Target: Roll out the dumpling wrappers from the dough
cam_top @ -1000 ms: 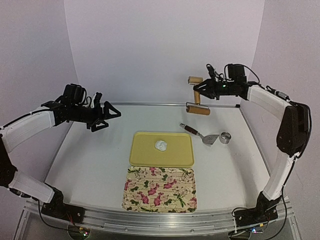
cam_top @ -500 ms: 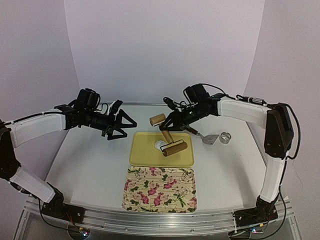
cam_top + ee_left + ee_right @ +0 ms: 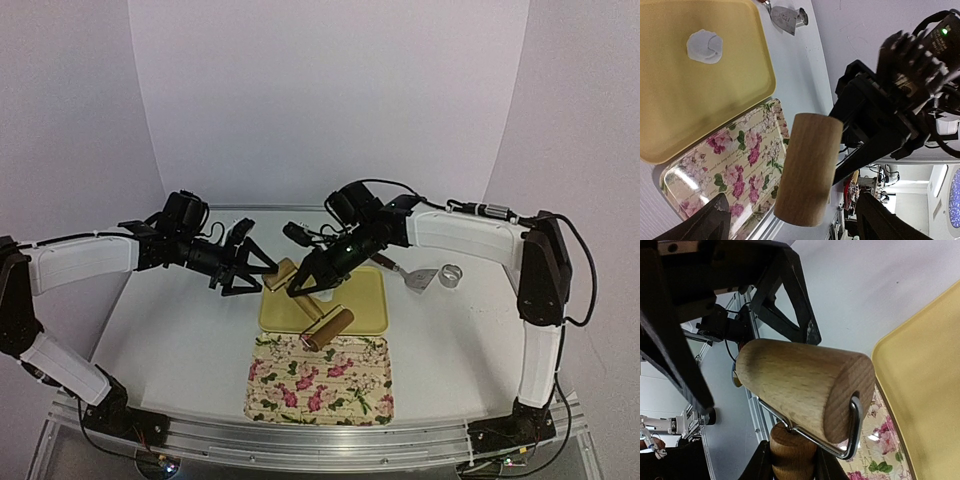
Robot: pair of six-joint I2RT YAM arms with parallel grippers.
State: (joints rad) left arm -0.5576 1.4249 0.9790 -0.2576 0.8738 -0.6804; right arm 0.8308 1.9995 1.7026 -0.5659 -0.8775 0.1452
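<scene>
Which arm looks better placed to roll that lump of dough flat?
Right. The right fingers already grip the roller, holding it over the yellow tray close to the dough. The left fingers stand open around the roller's small end, gripping nothing.

- Rolling pin (image 3: 805, 385): pale bare wood, fine grain showing, matt. Its wire frame (image 3: 856, 427) is bright metal.
- Yellow tray (image 3: 700, 100): smooth, matt, plastic-looking.
- Floral tray (image 3: 740, 172): printed, glossy, catches glare.
- Dough lump (image 3: 704, 46): white, soft, creased, dull.
- Scraper (image 3: 784, 17) blade and ring cutter (image 3: 452, 275): shiny metal.
</scene>
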